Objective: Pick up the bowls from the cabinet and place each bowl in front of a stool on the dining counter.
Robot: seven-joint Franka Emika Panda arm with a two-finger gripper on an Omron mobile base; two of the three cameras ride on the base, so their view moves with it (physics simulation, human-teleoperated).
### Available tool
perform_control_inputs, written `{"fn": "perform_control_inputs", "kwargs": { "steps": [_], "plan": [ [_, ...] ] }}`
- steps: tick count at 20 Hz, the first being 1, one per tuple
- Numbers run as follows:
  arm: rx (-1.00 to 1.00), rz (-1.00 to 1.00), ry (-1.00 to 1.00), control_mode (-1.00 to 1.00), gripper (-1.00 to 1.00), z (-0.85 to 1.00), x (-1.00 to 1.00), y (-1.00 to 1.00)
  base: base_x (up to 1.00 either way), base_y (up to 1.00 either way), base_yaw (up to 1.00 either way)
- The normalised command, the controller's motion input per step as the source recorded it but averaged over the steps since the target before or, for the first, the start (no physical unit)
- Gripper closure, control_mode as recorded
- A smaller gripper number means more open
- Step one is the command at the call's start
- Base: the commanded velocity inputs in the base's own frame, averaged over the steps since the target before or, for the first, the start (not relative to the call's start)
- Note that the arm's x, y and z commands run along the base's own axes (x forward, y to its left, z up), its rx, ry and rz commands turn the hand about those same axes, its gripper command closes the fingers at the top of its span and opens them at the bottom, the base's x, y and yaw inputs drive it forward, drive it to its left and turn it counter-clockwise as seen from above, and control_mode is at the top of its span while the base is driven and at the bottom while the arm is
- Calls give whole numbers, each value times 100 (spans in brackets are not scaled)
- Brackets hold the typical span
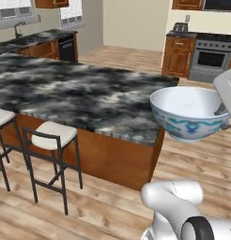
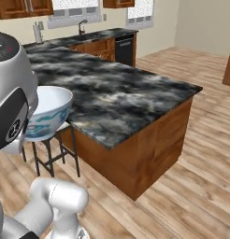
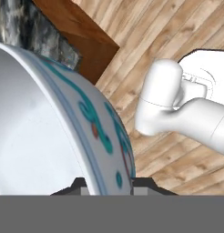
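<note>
My gripper (image 3: 107, 184) pinches the patterned bowl (image 1: 190, 112) by its rim, beside the dining counter (image 1: 89, 93). It looks rigid, glazed and breakable; I judge the thin rim slippery.

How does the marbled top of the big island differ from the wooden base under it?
The black-and-grey marbled stone top is dark, mottled and lies flat; the reddish-brown wooden base is warm, plain-coloured and stands upright. The top overhangs the base above the cream-seated stool. Both belong to one island.

Fingers (image 3: 79, 184) on either side of bowl's rim
</note>
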Motion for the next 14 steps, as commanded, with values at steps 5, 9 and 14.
{"fn": "perform_control_inputs", "kwargs": {
  "steps": [5,9,14],
  "plan": [
    [0,0,0,100,100,0,0,0,28,100,-47],
    [0,0,0,100,100,0,0,0,1,100,-45],
    [0,0,0,100,100,0,0,0,29,100,-46]
  ]
}}
